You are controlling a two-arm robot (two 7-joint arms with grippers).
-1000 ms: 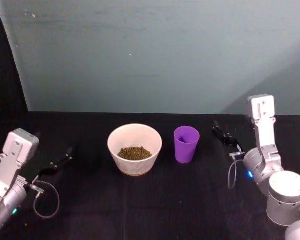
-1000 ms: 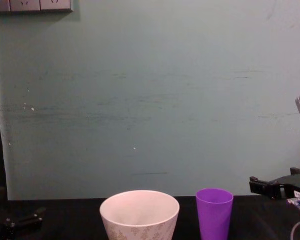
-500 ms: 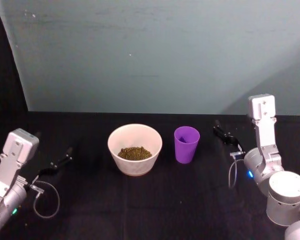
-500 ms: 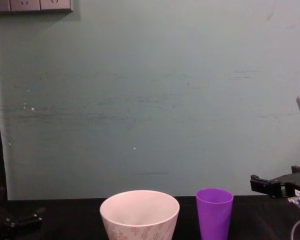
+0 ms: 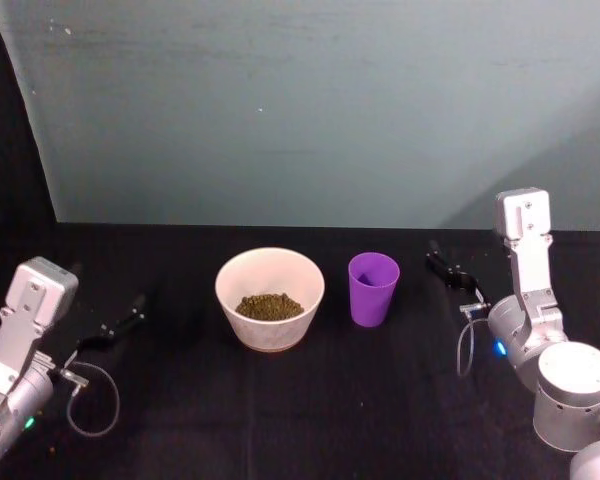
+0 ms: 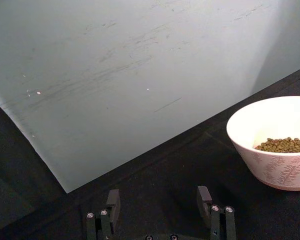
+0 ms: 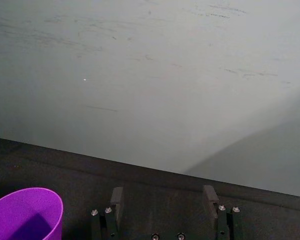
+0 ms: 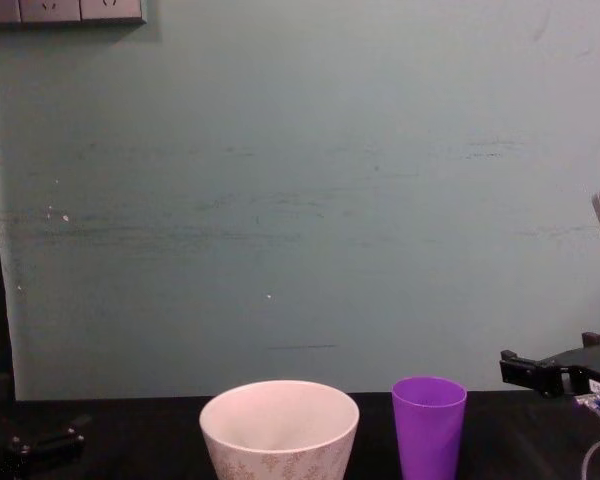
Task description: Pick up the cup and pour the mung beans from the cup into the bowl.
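Purple plastic, the cup (image 5: 373,288) stands upright on the black table (image 5: 300,400), just beside the cream bowl (image 5: 270,297) on that bowl's right and apart from it, its long axis vertical and its mouth up. Mung beans (image 5: 270,306) already lie heaped in the bottom of the bowl; the cup's inside looks empty from the head view, though its floor is shadowed and I cannot be sure. The right gripper (image 5: 446,270) is the nearer one: it hovers to the right of the cup, near it but not touching, jaws spread wide with nothing between them, and the right wrist view shows the cup's rim off to one side of the jaws rather than between them. The left gripper (image 5: 120,325) sits well apart on the far side of the bowl, likewise wide open and empty. Any grasp would fall to the right arm, closing sideways toward the cup's wall.
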